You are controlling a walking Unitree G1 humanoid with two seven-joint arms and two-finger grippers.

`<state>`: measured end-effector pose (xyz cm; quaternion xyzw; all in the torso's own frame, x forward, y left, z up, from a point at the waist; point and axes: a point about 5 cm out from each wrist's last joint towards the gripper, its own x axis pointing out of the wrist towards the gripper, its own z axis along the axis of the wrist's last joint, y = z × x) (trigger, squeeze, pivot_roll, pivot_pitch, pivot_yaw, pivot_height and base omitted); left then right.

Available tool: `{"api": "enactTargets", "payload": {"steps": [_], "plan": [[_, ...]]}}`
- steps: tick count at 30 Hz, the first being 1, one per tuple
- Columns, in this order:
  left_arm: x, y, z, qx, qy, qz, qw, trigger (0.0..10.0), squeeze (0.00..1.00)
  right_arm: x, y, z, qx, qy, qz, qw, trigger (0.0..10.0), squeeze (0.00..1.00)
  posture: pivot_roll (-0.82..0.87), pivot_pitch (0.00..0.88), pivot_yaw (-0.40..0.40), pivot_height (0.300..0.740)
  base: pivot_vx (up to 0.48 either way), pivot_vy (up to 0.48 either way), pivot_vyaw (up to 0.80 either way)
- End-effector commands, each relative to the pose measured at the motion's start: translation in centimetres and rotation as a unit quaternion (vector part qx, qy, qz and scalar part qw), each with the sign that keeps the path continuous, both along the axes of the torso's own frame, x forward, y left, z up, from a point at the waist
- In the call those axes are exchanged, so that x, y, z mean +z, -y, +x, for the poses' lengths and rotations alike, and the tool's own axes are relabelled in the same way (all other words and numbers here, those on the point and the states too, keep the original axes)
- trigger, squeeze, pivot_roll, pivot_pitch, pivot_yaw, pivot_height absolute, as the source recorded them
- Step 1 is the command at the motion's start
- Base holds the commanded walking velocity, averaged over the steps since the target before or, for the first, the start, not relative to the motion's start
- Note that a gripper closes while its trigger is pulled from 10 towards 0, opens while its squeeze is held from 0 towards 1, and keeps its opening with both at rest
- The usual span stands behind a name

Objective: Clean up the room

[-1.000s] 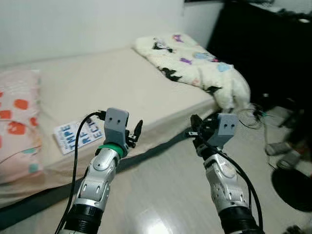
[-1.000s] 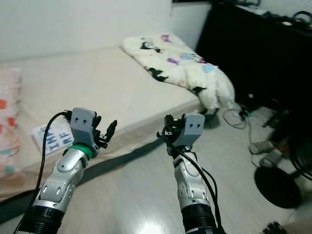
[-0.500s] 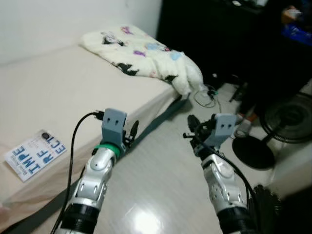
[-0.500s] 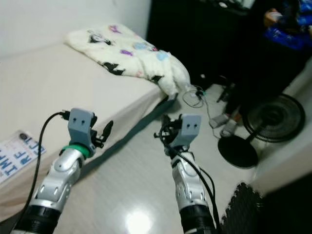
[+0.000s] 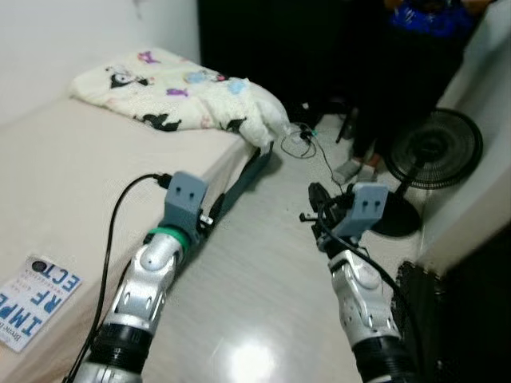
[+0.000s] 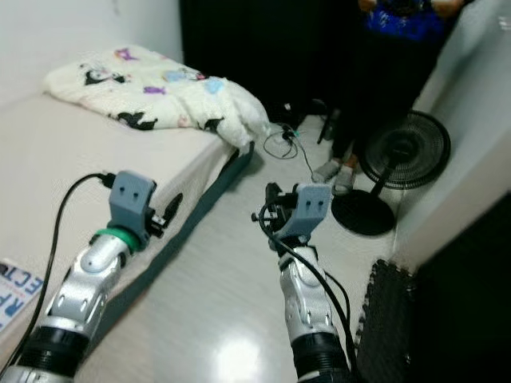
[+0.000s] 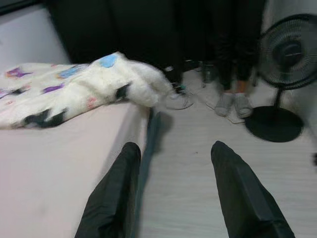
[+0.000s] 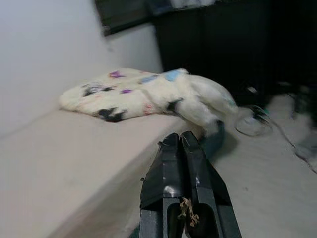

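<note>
Bedroom floor lay ahead; left tool (image 7: 173, 193) spread, right tool (image 8: 185, 186) clenched empty, both raised for walking.

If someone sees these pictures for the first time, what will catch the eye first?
Probably the white patterned blanket, bunched at the far end of the bed and spilling over its corner. Next, the black floor fan by the wall to the right, with a person standing beside it. The left tool is open and the right tool is shut, both empty.
</note>
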<state>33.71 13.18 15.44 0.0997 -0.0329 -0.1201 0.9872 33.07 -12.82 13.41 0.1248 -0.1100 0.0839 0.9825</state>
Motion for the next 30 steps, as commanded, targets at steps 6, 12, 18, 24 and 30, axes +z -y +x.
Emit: {"api": "enactTargets", "payload": {"steps": [6,12,18,24,30], "plan": [[-0.73,0.69,-0.21,-0.007,-0.012,-0.007,1.000,10.0,0.00,-0.44,0.38,-0.32,-0.003,-0.005,-0.006,1.000,10.0,0.00,0.02,0.014,0.048,0.740,0.000,0.000,-0.80],[-0.95,1.06,-0.45,-0.012,-0.013,-0.009,1.000,10.0,0.00,-0.52,0.47,-0.16,-0.003,-0.007,-0.010,1.000,10.0,0.00,0.02,0.011,0.046,0.740,0.000,0.000,-0.80],[-1.03,1.05,-0.40,-0.012,-0.013,-0.009,1.000,10.0,0.00,-0.55,0.15,-0.16,-0.001,-0.007,-0.008,1.000,10.0,0.00,0.02,0.006,0.042,0.740,0.000,0.000,-0.80],[-1.19,1.07,-0.41,-0.008,-0.013,-0.009,1.000,10.0,0.00,-0.61,0.24,-0.22,0.002,-0.009,-0.012,1.000,10.0,0.00,0.01,0.002,0.035,0.740,0.000,0.000,-0.80],[-1.35,1.00,-0.35,0.004,-0.008,-0.001,1.000,10.0,0.00,-0.38,0.36,-0.11,0.000,-0.004,-0.018,1.000,10.0,0.00,0.01,0.000,0.030,0.740,0.151,0.000,-0.26]]}}
